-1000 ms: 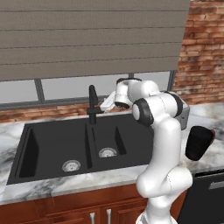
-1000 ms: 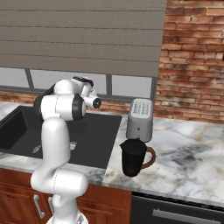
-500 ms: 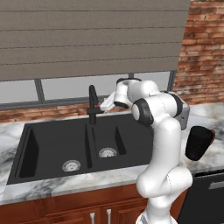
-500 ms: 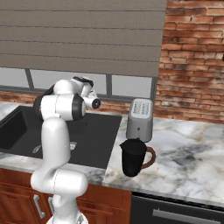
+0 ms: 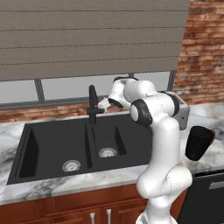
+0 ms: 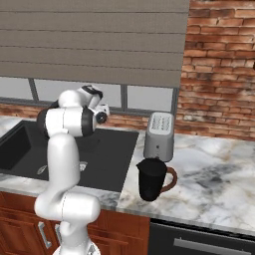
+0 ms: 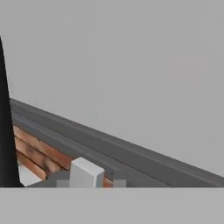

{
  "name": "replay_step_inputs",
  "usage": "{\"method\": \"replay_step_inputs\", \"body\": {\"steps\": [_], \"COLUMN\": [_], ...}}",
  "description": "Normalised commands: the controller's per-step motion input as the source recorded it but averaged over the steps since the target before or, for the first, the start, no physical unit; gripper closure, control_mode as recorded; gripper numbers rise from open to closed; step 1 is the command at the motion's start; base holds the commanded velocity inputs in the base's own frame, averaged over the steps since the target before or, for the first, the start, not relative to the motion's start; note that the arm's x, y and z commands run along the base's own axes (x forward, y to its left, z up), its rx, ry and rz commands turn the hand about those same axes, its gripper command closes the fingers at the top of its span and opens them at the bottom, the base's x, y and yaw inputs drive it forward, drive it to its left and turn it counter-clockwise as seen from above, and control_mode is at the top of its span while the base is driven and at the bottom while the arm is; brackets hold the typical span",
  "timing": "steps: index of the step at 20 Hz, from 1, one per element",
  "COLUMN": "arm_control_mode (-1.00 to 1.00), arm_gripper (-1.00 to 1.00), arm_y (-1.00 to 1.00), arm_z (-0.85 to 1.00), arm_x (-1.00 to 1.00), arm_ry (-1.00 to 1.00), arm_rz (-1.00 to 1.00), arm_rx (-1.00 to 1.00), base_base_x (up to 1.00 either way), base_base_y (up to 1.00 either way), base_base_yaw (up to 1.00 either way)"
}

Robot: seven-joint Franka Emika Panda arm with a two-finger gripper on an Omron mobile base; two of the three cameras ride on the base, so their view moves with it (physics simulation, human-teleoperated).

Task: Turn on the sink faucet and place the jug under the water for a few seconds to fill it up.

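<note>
Nothing has shifted since a second ago but the arm and the claw's fingers, now drawn narrow. Claw (image 5: 103, 105) sits at the faucet (image 5: 92, 104), by the small black lever (image 7: 86, 173); whether it grips the lever, cannot tell. Sink (image 5: 48, 144) below, dry. Jug (image 6: 152, 179) on counter, right of sink, just before toaster (image 6: 160, 136).

Glossy white rounded arm (image 5: 161, 131), dark joints.
</note>
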Motion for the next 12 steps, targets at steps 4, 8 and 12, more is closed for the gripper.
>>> {"method": "replay_step_inputs", "body": {"steps": [4, 8, 12], "arm_control_mode": [-1.00, -1.00, -1.00], "arm_gripper": [1.00, 1.00, 1.00], "arm_y": [-0.40, -0.65, -0.74], "arm_z": [-0.15, -0.33, -0.48], "arm_x": [0.43, 0.43, 0.36], "arm_ry": [0.13, 0.12, 0.10], "arm_rz": [-0.21, -0.16, -0.14], "arm_rx": [0.05, 0.08, 0.07], "base_base_x": [0.00, 0.00, 0.00], "base_base_y": [0.00, 0.00, 0.00], "base_base_yaw": [0.00, 0.00, 0.00]}}
